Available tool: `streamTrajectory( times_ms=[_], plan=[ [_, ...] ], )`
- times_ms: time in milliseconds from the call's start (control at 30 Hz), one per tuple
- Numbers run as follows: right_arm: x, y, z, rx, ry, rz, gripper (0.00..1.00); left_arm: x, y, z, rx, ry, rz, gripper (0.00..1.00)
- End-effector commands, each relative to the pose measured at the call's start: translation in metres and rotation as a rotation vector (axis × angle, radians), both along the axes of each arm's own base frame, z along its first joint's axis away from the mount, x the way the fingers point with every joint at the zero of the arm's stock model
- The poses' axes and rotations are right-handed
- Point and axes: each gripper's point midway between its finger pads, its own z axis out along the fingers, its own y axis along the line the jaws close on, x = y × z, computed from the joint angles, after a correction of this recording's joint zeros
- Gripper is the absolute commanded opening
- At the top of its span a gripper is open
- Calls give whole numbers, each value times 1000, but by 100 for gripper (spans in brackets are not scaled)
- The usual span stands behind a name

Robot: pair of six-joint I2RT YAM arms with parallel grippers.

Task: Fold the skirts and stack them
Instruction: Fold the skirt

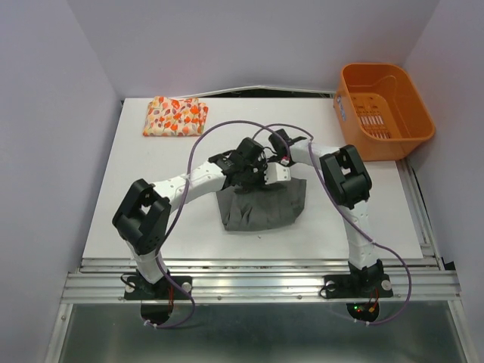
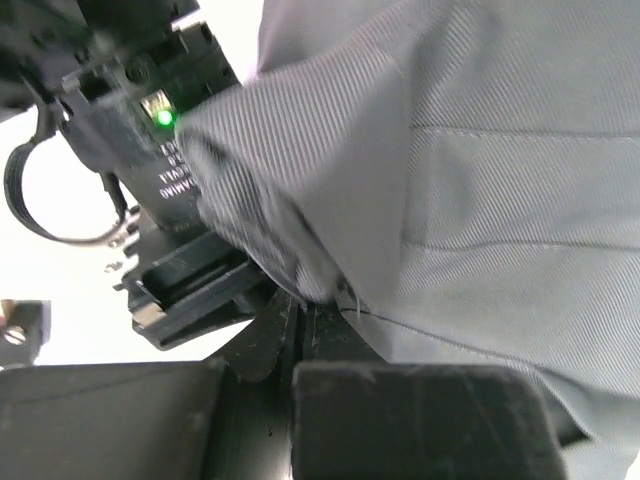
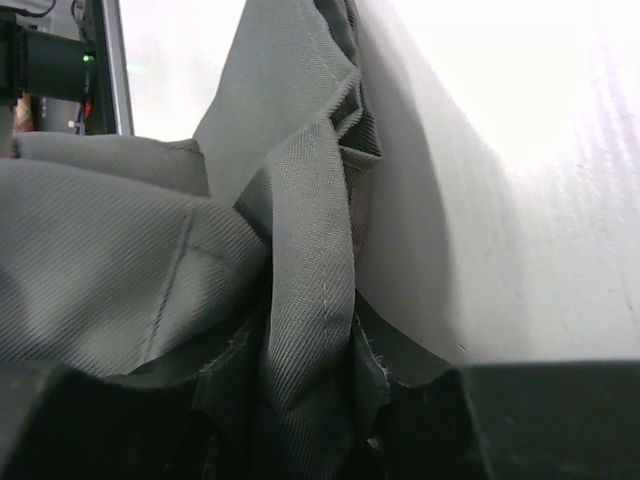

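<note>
The dark grey skirt (image 1: 261, 208) lies bunched in the middle of the table, with both grippers at its far edge. My left gripper (image 1: 251, 172) is shut, and in the left wrist view (image 2: 300, 305) a hem corner of the grey skirt (image 2: 500, 180) runs into its closed tips. My right gripper (image 1: 277, 172) is just to the right of it. In the right wrist view (image 3: 305, 362) a gathered fold of the grey skirt (image 3: 120, 260) fills the gap between its fingers, touching both. The printed cream skirt (image 1: 175, 116) lies folded at the back left.
An orange plastic basket (image 1: 386, 98) stands at the back right corner, partly over the table's edge. The white table (image 1: 151, 159) ends at a metal rail near the arm bases. Purple cables loop above the arms.
</note>
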Motion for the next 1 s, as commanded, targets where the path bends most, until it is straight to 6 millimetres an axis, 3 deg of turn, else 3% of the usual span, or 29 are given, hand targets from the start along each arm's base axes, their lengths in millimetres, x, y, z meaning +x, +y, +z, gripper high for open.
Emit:
streamTrajectory(
  times_ms=[0,333,500,700,867,967],
  plan=[
    [-11,1,-10,-89,14,22,42,37,28,-37,87,-116,149,0],
    [44,12,6,-167,-137,-76,53,17,35,-77,111,-66,159,0],
    [85,6,24,-160,-167,-176,59,9,36,-85,121,-45,130,0],
    [105,3,37,-148,-181,-225,63,-3,35,-92,132,-3,96,0],
    [134,-12,33,-146,-178,-302,58,-21,36,-94,137,27,45,0],
    [129,-14,16,-153,-163,-268,47,-36,34,-91,143,43,13,0]
  ],
)
